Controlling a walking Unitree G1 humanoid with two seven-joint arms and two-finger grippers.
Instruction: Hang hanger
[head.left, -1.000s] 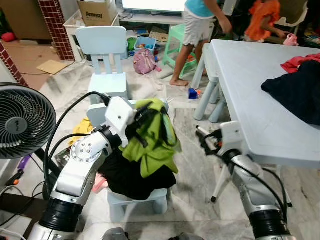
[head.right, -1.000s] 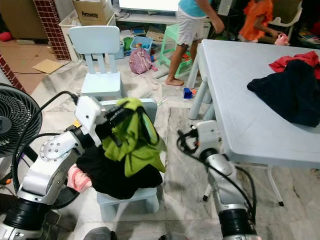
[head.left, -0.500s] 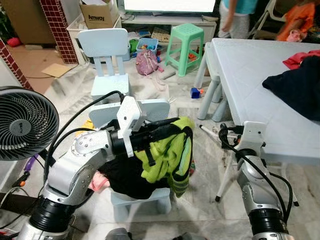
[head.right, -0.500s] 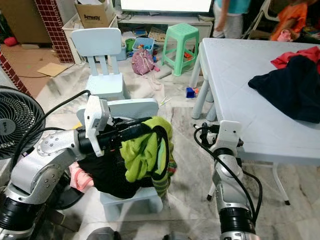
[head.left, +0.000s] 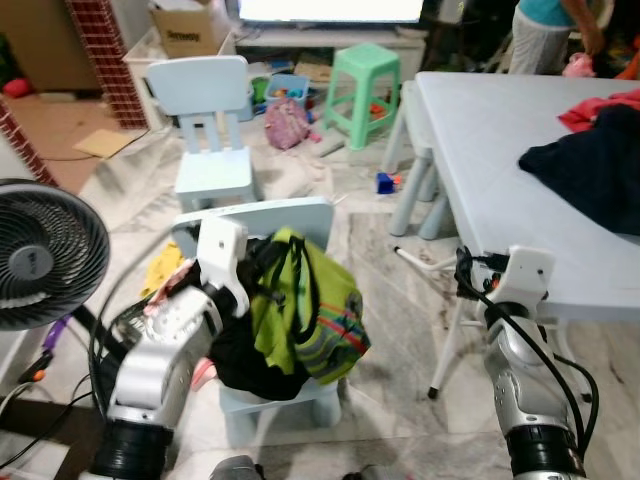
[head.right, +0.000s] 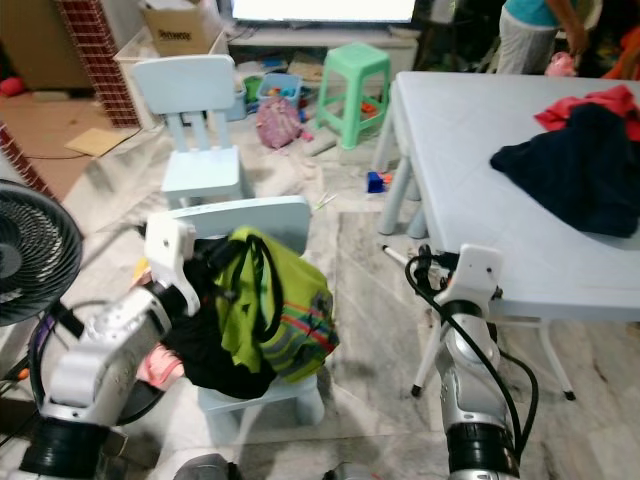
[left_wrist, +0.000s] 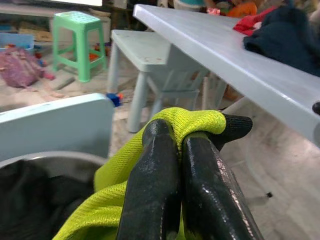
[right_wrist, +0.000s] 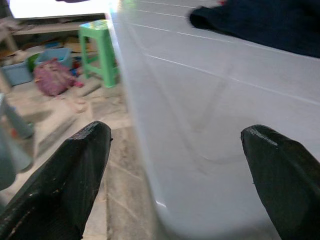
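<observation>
A lime-green garment (head.left: 305, 305) with a black loop, perhaps a hanger (head.left: 297, 285), hangs over dark clothes (head.left: 245, 365) piled on a pale blue chair (head.left: 262, 214). My left gripper (left_wrist: 179, 146) is shut on a fold of the green cloth (left_wrist: 192, 120), just above the pile and in front of the chair's back. A black tip (left_wrist: 236, 125) pokes out past the fold. My right gripper (right_wrist: 175, 150) stands open at the near corner of the pale table (head.left: 490, 130), with the table edge (right_wrist: 165, 165) between its fingers (right_wrist: 75, 165).
A black fan (head.left: 40, 255) stands at my left. A second small blue chair (head.left: 212, 150) and a green stool (head.left: 365, 80) are further back among toys. Dark and red clothes (head.left: 585, 170) lie on the table. A person (head.left: 545, 35) stands at the far right.
My left arm has lowered a little, keeping the green garment over the chair pile. The right gripper has closed in on the table corner. The view has shifted.
</observation>
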